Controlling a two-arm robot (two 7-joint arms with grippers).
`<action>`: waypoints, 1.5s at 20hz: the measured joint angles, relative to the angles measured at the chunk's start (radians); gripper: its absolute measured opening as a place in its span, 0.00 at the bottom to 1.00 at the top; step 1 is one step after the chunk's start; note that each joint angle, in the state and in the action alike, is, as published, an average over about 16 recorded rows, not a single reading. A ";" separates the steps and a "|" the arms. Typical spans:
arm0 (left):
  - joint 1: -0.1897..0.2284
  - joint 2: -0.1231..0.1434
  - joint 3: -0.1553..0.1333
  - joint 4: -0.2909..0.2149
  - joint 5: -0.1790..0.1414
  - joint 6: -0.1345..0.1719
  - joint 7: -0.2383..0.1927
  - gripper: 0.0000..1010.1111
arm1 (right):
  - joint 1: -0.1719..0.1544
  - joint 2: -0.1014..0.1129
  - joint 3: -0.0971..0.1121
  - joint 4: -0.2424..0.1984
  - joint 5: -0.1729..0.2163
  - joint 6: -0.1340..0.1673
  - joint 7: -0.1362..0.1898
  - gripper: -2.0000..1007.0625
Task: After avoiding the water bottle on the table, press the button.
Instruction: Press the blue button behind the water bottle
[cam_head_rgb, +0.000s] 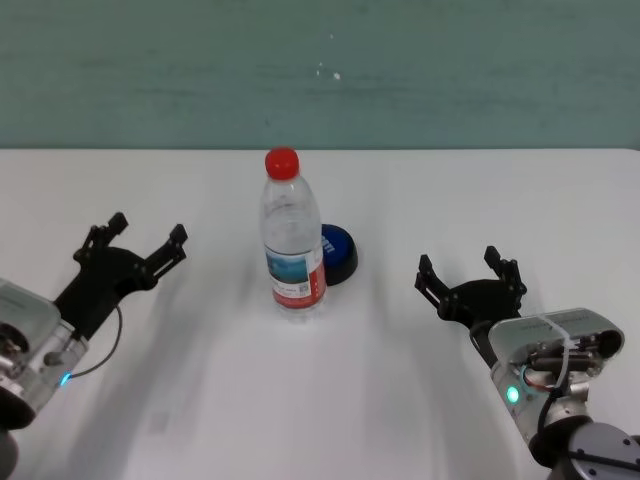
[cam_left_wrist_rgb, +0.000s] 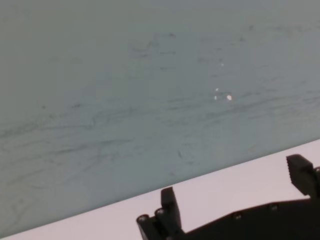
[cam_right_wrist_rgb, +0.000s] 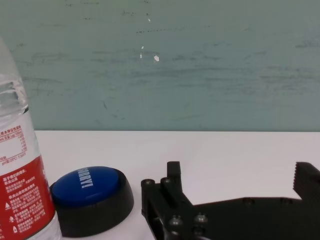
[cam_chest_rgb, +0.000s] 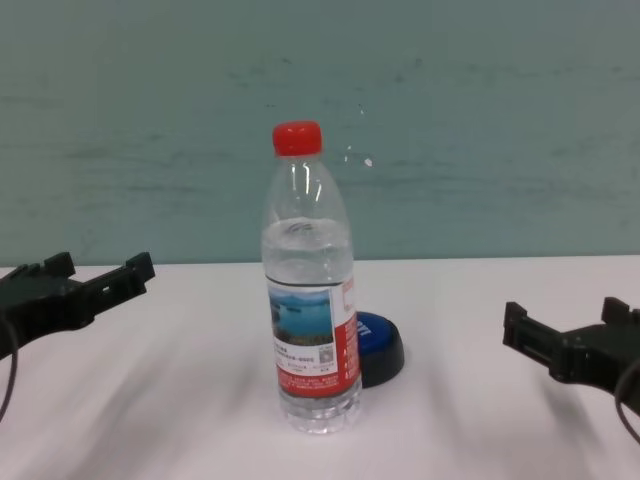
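Observation:
The water bottle (cam_head_rgb: 291, 244) stands upright at the middle of the white table (cam_head_rgb: 480, 190), clear with a red cap and a red-and-white label. It also shows in the chest view (cam_chest_rgb: 310, 320) and the right wrist view (cam_right_wrist_rgb: 20, 180). The button (cam_head_rgb: 339, 252), blue-domed on a black base, sits just behind and to the right of the bottle, partly hidden by it; it shows in the chest view (cam_chest_rgb: 380, 347) and the right wrist view (cam_right_wrist_rgb: 91, 197). My left gripper (cam_head_rgb: 146, 234) is open and empty, left of the bottle. My right gripper (cam_head_rgb: 468, 266) is open and empty, right of the button.
A teal wall (cam_head_rgb: 320, 70) rises behind the table's far edge. Bare tabletop lies between my left gripper and the bottle, and in front of the bottle.

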 joint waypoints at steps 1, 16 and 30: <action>0.008 0.003 -0.001 -0.007 -0.004 0.001 -0.002 1.00 | 0.000 0.000 0.000 0.000 0.000 0.000 0.000 1.00; 0.136 0.043 -0.012 -0.112 -0.046 -0.008 -0.026 1.00 | 0.000 0.000 0.000 0.000 0.000 0.000 0.000 1.00; 0.217 0.057 -0.002 -0.198 -0.057 -0.021 -0.031 1.00 | 0.002 -0.001 0.002 0.000 0.000 0.004 0.011 1.00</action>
